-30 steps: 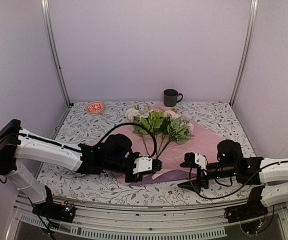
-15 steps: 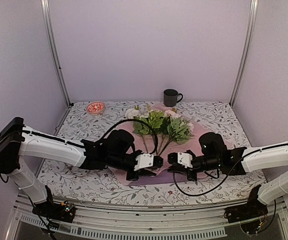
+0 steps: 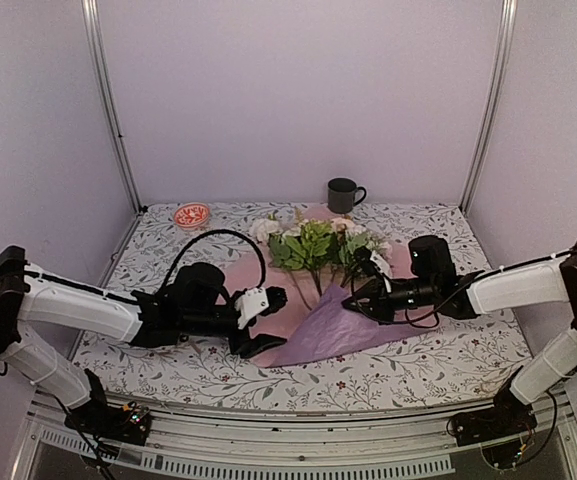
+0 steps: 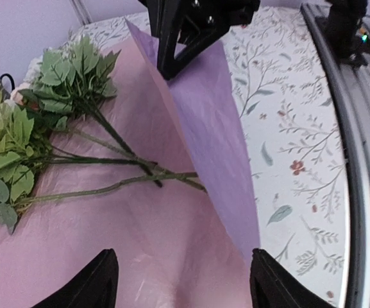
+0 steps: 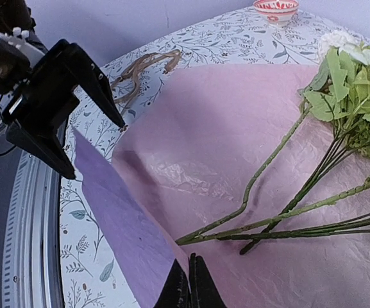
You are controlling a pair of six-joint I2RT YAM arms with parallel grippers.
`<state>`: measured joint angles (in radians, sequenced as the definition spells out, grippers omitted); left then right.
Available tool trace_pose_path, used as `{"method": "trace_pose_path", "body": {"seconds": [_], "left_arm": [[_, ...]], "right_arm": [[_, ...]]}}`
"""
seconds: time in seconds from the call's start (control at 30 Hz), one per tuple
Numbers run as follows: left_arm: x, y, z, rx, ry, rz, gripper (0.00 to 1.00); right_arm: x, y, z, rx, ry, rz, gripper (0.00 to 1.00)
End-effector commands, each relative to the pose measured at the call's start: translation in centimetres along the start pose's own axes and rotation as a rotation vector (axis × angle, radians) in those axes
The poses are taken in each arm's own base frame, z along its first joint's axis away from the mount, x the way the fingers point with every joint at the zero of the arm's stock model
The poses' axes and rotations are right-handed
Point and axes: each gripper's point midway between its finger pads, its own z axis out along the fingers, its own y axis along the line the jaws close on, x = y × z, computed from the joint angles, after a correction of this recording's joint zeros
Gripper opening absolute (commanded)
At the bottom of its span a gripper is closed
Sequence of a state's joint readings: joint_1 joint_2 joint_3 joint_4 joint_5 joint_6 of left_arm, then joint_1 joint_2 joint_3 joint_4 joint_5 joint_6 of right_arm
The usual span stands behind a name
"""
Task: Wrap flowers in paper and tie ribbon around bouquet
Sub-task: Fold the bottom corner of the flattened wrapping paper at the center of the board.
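Pinches the lifted near edge of the paper (image 3: 313, 335), spread on the table cloth (image 3: 448, 350) beneath the flowers (image 3: 318, 250), in the fully closed right gripper (image 3: 353, 298), left gripper (image 3: 264, 322) gaping empty just beside; likely handles light, limp and tear-prone, so best gripped at edges or corners.

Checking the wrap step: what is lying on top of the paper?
The flowers lie on the paper, stalks toward the raised flap that the right gripper pinches. Whatever is beneath the paper is covered.
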<state>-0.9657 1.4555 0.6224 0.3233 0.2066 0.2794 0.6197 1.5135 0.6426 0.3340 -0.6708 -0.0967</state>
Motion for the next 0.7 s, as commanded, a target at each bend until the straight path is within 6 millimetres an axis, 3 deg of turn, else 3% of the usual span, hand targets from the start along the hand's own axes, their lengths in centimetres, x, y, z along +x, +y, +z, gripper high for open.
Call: {"method": "trace_pose_path", "body": {"seconds": [0.0, 0.1, 0.17, 0.23, 0.3, 0.43, 0.53, 0.57, 0.67], "left_arm": [[-2.6, 5.0, 1.3, -0.265, 0.045, -0.057, 0.59], [-7.0, 1.6, 2.7, -0.211, 0.022, 0.04, 0.54], [-7.5, -0.9, 4.6, -0.079, 0.025, 0.056, 0.51], [-5.1, -1.3, 6.6, -0.054, 0.127, 0.032, 0.41], [-2.8, -1.7, 8.1, -0.036, 0.224, 0.019, 0.4], [-0.1, -2.2, 9.9, -0.023, 0.29, 0.0, 0.43], [3.0, -0.9, 10.9, -0.095, 0.39, 0.004, 0.42], [5.6, -0.7, 11.4, -0.107, 0.461, -0.005, 0.42], [8.8, -0.2, 10.7, -0.125, 0.544, -0.059, 0.41]], "right_arm": [[-0.7, -3.2, 1.2, 0.005, -0.022, 0.16, 0.0], [0.2, -4.9, 2.0, 0.049, 0.004, 0.238, 0.0], [1.3, -5.7, 2.4, 0.082, 0.038, 0.3, 0.0], [2.3, -6.5, 2.3, 0.134, 0.074, 0.353, 0.0], [3.2, -6.8, 1.9, 0.171, 0.088, 0.382, 0.0], [4.5, -8.1, 1.1, 0.276, 0.083, 0.447, 0.0], [4.9, -8.6, 0.8, 0.316, 0.059, 0.487, 0.0], [5.2, -8.8, 0.8, 0.328, 0.059, 0.495, 0.0], [5.5, -9.4, 0.6, 0.353, 0.061, 0.506, 0.0]]}}
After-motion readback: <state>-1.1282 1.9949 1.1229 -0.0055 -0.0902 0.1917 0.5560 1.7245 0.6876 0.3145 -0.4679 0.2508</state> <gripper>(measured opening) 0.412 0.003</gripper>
